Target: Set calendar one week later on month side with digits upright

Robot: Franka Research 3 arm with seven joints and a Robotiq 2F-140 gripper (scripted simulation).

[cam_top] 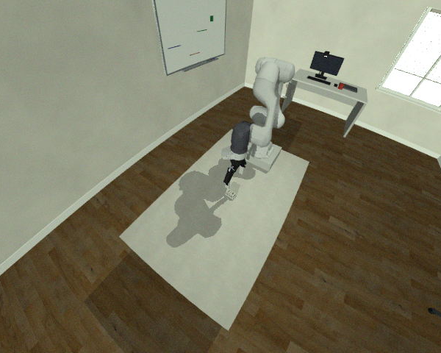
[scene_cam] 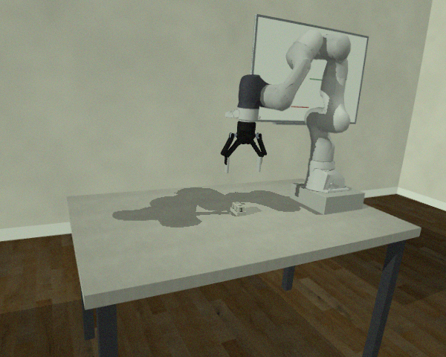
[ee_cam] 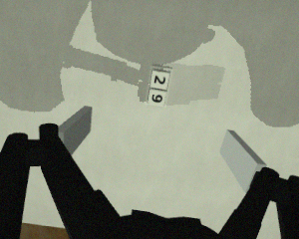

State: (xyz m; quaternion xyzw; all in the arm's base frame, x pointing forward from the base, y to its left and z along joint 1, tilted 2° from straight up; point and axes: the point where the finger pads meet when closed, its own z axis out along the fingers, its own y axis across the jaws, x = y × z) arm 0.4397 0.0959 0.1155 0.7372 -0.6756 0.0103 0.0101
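The small white calendar stands on the table, its two cubes side by side in the tray. In the wrist view the top of one cube shows a 2 and the top of the other cube shows a 9 or 6, both turned sideways in the picture. The front digits and the month's name are too small to read in the top and exterior views. My gripper is wide open and empty, pointing down, well above the table and the calendar.
The arm's base block stands at one end of the table. The arm's shadow falls across the table around the calendar. A whiteboard hangs on the wall, and a desk with a monitor stands beyond the arm.
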